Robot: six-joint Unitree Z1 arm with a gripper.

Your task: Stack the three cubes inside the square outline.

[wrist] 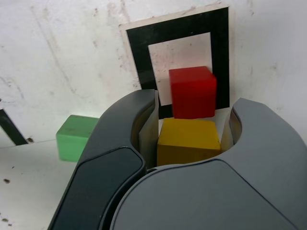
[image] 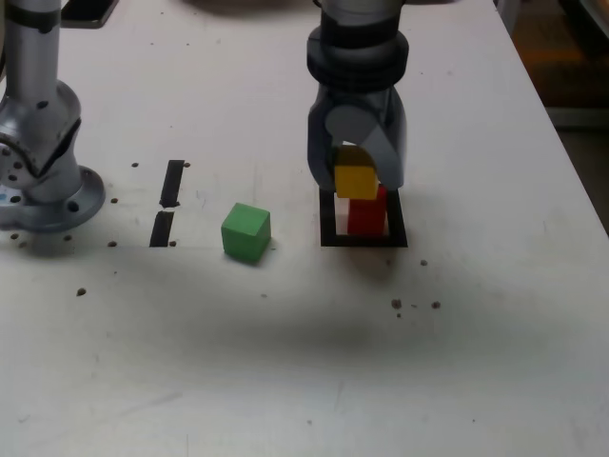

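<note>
My gripper (image: pixel 357 179) is shut on the yellow cube (image: pixel 356 181), holding it off the table. The cube hangs just above and slightly to the exterior view's left of the red cube (image: pixel 368 215). The red cube stands inside the black tape square outline (image: pixel 328 225), toward its right side in the exterior view. The green cube (image: pixel 246 231) rests on the table to the exterior view's left of the outline, apart from it. The wrist view shows the yellow cube (wrist: pixel 188 140) between the jaws, the red cube (wrist: pixel 193 92) beyond it inside the outline (wrist: pixel 139 52), and the green cube (wrist: pixel 74 137) off to the side.
Two short black tape strips (image: pixel 172 181) (image: pixel 162 228) lie at the exterior view's left of the green cube. The arm's metal base (image: pixel 43 152) stands at the far left. The table's edge (image: pixel 571 162) runs down the exterior view's right. Small dark specks dot the surface.
</note>
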